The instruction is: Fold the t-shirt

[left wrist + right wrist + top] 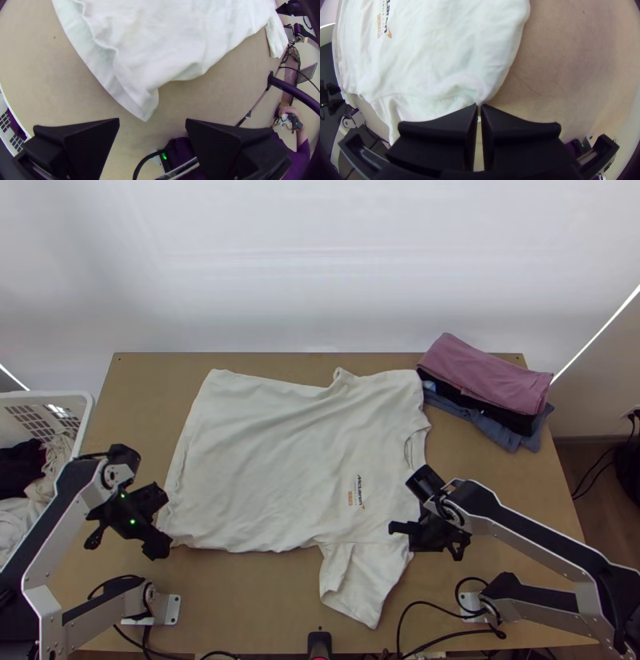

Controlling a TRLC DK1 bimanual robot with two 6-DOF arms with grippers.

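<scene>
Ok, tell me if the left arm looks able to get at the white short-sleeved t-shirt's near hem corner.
Probably yes: its black end effector is open, that corner points toward the opening, and nothing seems in the way.

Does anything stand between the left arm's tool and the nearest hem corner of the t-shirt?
Nothing visible does. The black two-fingered left tool is open, and the hem corner of the white cloth t-shirt points towards the gap between its fingers. The right tool grips the shirt elsewhere, out of that path.
</scene>
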